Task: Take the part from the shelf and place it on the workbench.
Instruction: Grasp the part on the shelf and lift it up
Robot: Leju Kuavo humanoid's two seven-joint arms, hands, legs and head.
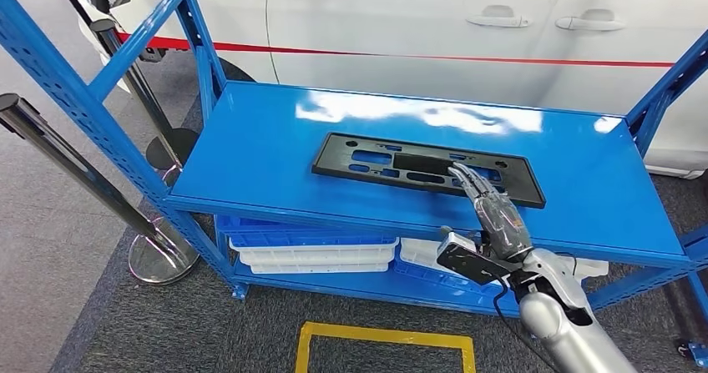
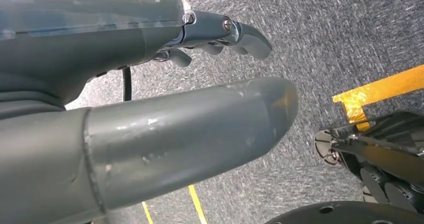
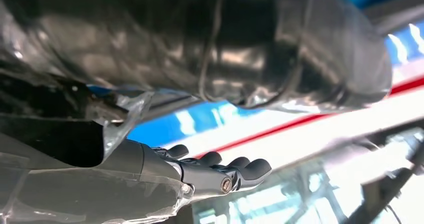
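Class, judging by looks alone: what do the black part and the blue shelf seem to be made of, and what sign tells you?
Part: probably moulded plastic; matt black, thin and flat, with neat cut-out slots and almost no glare.
Shelf: likely painted sheet metal; glossy blue with bright mirror-like reflections, carried on perforated blue uprights.
Neither can be confirmed by look alone.

You cannot tell whether the right hand (image 1: 494, 214) touches the flat black plastic plate with cut-outs (image 1: 426, 168); its fingertips cover the plate just right of its centre. The blue metal shelf rack (image 1: 250, 148) runs off the frame's left and right edges. White plastic trays (image 1: 313, 254) sit half hidden under its top deck. In the right wrist view the blurred thumb (image 3: 240, 38) blocks the upper frame.
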